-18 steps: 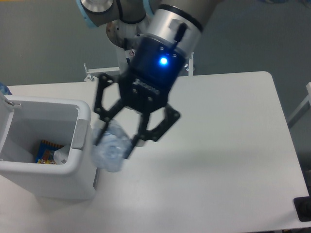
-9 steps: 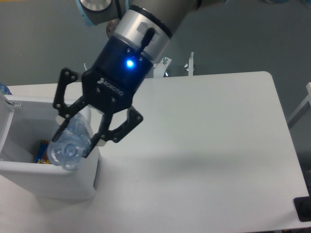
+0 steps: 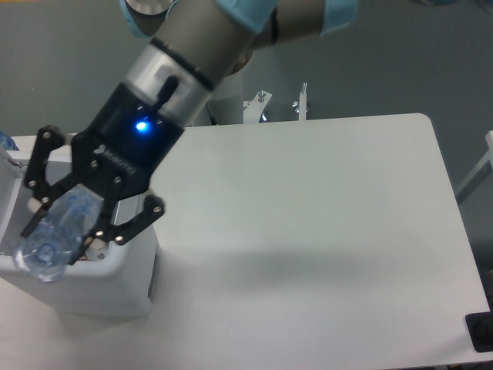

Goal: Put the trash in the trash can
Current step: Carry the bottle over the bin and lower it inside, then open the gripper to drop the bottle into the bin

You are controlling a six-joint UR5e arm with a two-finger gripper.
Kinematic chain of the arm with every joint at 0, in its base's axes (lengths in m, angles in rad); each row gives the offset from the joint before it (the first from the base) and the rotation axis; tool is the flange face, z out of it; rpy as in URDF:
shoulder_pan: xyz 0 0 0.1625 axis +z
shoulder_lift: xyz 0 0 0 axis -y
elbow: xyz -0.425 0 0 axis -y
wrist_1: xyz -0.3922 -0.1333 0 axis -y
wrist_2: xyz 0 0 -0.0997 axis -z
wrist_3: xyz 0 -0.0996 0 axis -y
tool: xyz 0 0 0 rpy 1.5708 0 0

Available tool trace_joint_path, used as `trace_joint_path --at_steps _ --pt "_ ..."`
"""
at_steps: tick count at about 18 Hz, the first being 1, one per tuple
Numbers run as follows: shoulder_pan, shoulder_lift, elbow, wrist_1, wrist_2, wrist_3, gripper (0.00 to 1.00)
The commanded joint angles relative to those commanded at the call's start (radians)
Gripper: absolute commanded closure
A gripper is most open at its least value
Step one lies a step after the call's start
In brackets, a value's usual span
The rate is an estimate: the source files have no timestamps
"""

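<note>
White table [image 3: 323,231]; pincer [image 3: 58,235] pinching crushed bottle [image 3: 58,235] above trash can [image 3: 115,289].

The end effector [image 3: 55,239] grips the bottle [image 3: 58,235] above the trash can [image 3: 115,287].
</note>
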Motion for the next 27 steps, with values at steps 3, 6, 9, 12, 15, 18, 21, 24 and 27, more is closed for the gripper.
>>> trace_joint_path --at_steps 3,6,9,12,15,18,21,24,27 --pt "-0.006 0.003 -0.032 0.002 0.0 0.041 0.66" --pt "-0.015 0.012 -0.077 0.002 0.008 0.109 0.63" --pt "-0.015 0.023 -0.098 0.002 0.008 0.13 0.56" --pt "-0.014 0.043 -0.126 0.002 0.008 0.155 0.39" --pt "-0.012 0.064 -0.156 0.002 0.008 0.187 0.14" --pt "-0.002 0.069 -0.164 0.002 0.009 0.19 0.0" --pt "0.063 0.08 -0.152 0.0 0.008 0.192 0.0" --pt "0.103 0.086 -0.149 0.0 0.008 0.193 0.0" --pt "0.152 0.077 -0.118 0.0 0.008 0.193 0.0"
